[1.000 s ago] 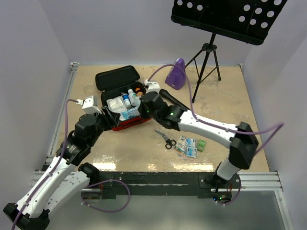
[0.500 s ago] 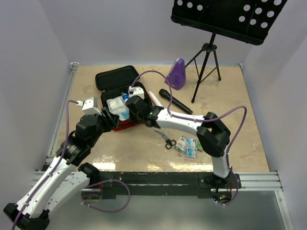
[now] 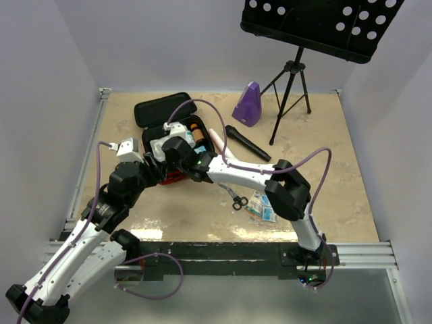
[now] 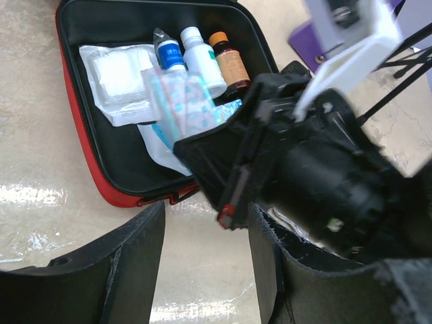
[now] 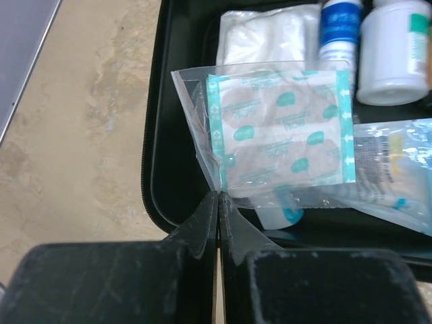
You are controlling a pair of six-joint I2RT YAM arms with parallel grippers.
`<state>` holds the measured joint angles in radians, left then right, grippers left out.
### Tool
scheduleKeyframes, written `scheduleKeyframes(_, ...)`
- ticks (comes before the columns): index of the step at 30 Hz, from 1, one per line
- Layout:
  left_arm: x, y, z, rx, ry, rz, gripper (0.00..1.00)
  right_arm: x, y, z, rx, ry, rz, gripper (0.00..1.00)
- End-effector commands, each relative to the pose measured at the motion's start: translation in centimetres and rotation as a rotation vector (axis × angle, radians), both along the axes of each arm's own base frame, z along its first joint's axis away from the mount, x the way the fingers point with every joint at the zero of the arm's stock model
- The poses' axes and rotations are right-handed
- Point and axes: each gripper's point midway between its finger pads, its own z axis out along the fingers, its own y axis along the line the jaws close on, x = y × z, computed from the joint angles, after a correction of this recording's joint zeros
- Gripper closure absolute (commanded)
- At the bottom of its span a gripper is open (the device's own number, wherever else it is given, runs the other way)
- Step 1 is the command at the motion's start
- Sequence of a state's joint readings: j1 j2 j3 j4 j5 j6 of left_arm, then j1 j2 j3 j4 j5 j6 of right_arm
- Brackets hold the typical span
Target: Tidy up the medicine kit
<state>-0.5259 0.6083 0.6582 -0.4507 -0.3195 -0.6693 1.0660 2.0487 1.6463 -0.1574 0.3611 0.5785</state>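
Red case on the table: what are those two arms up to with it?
The right gripper pinches a clear plaster packet by its corner over the open medicine kit, where gauze and small bottles already lie. The left gripper hangs open by the kit's near edge, holding nothing. A pair of scissors lies on the table.

Medicine kit (image 4: 115,158) is unzipped and lying flat right under the right gripper (image 5: 218,202): red shell, black lining, lid flopped open behind it.

On beige table (image 3: 324,155): open medicine kit (image 3: 162,111) at ten o'clock, metronome (image 3: 248,106) at twelve, stand (image 3: 290,84) at one, microphone (image 3: 248,144) mid-table, scissors (image 3: 233,196) and packets (image 3: 264,208) at five.
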Motion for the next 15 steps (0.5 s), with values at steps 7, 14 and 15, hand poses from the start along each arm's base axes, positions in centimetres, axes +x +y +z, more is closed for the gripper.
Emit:
scheduleKeyframes(7, -0.1, 0.7, 0.4, 0.003, -0.015, 0.03, 0.44, -1.2, 3.4, -1.1, 0.071, 0.074, 0.075, 1.0)
scheduleKeyframes(14, -0.1, 0.6, 0.2, -0.002, -0.012, 0.027, 0.44, -2.1, 4.7, -1.9, 0.108, 0.112, 0.132, 1.0)
scheduleKeyframes(15, -0.1, 0.6, 0.1, -0.001, -0.011, 0.026, 0.44, -2.3, 4.8, -2.1, 0.112, 0.121, 0.138, 1.0)
